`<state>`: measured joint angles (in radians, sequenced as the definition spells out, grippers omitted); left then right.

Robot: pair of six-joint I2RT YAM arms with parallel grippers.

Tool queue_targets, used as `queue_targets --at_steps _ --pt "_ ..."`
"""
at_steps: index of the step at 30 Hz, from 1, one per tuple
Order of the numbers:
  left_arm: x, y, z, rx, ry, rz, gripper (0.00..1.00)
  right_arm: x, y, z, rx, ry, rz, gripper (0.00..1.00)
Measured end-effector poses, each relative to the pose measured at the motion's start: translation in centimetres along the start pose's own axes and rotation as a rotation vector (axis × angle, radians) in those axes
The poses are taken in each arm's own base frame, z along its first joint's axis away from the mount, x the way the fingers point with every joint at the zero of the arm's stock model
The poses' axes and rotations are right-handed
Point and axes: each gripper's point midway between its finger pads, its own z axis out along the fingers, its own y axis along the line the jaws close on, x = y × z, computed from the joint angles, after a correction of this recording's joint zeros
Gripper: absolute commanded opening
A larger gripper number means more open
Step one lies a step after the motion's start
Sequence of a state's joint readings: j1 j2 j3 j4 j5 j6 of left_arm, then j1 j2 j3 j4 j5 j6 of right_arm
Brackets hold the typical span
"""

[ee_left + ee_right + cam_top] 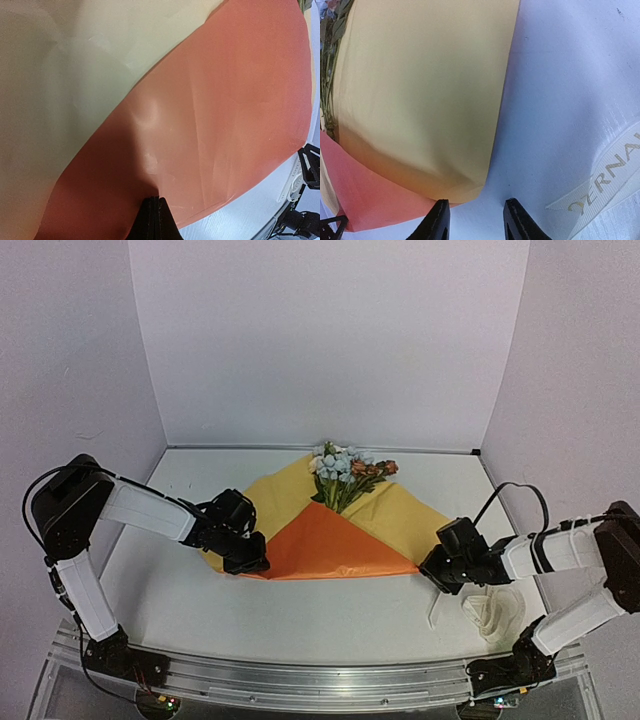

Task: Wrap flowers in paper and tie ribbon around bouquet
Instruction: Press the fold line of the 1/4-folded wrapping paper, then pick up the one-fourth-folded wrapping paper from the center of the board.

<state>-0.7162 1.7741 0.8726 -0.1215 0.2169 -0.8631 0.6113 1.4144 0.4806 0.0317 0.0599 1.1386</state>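
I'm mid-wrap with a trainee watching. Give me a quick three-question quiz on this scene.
1. True or false: the right gripper is clamped on the ribbon.
2. Which colour is the flap of the paper lying over the stems of the flowers? A orange, B yellow, C white.
3. Fill in: the left gripper is shut on the ___.
Key: 1 false, its jaws stand open, clear of the ribbon. 2 A. 3 paper.
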Motion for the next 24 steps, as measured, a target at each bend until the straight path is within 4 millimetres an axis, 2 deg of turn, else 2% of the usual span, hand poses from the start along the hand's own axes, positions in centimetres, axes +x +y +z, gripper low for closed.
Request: queue_targets --at_steps 6,13,20,22,24 --pt "0.0 0.0 0.0 0.001 0.001 0.0 0.0 0.0 1.2 0.5 -0.082 -0.019 0.047 0.42" --pt "0.1 0.0 0.0 0.005 0.005 -0.002 0.0 0.9 2.4 1.0 -0.131 -0.022 0.066 0.31" --pt "0.1 -0.1 0.0 0.012 0.008 -0.002 0.0 0.6 1.8 1.0 -0.145 -0.068 0.104 0.22" --pt "0.1 0.0 0.0 0.012 0.009 -0.002 0.0 0.5 1.7 1.0 -0.14 -0.076 0.103 0.22" --pt "0.2 0.0 0.0 0.013 0.009 -0.003 0.0 0.5 1.5 1.0 -0.135 -0.079 0.1 0.3"
